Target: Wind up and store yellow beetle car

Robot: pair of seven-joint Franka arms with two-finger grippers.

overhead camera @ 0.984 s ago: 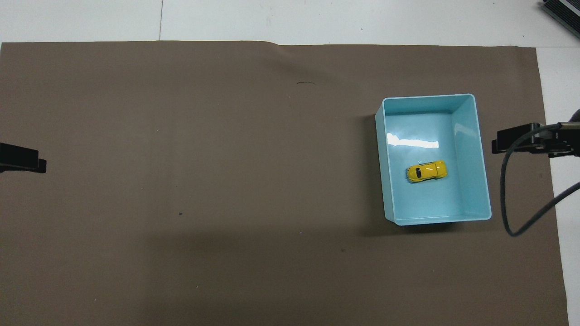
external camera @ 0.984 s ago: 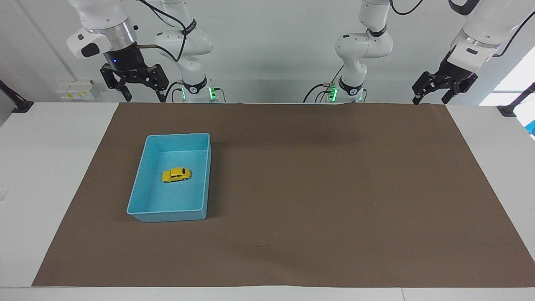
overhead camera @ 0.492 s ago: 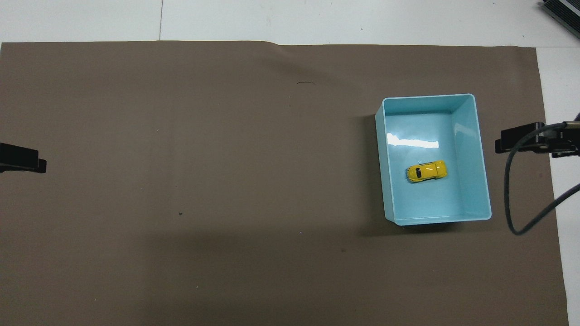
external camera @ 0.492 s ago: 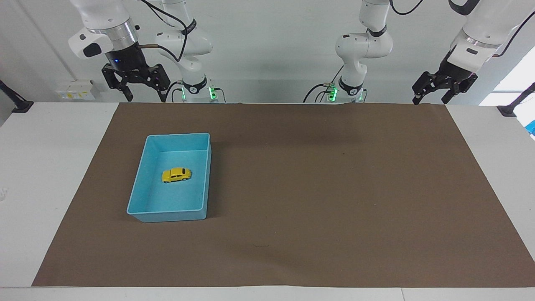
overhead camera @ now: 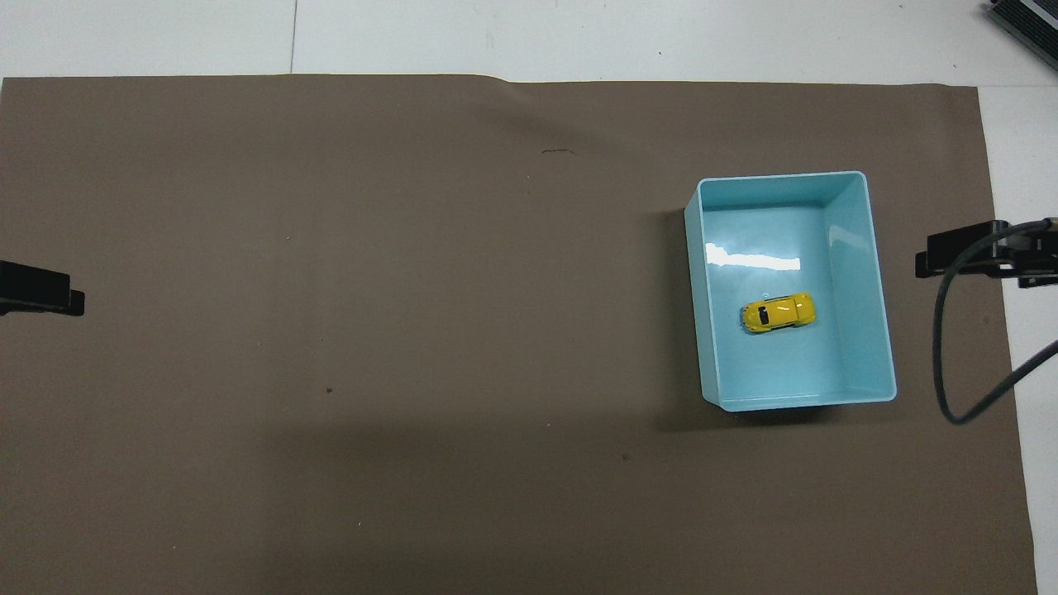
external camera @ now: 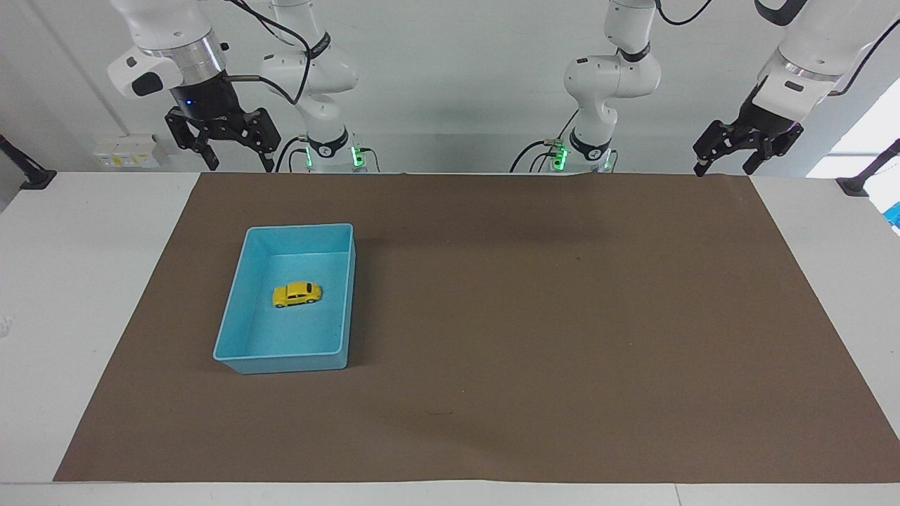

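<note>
The yellow beetle car rests on its wheels on the floor of a light blue bin toward the right arm's end of the table. My right gripper hangs open and empty, raised high near its base, over the mat's edge at the right arm's end; only part of it shows in the overhead view, beside the bin. High over the middle of the mat's edge at the left arm's end, my left gripper is open and empty too, with just its tip entering the overhead view.
A brown mat covers most of the white table. A dark cable droops from the right arm beside the bin. Small specks dot the mat.
The right gripper has drawn back a little toward its end of the table. The car, the bin and the left arm have not moved.
</note>
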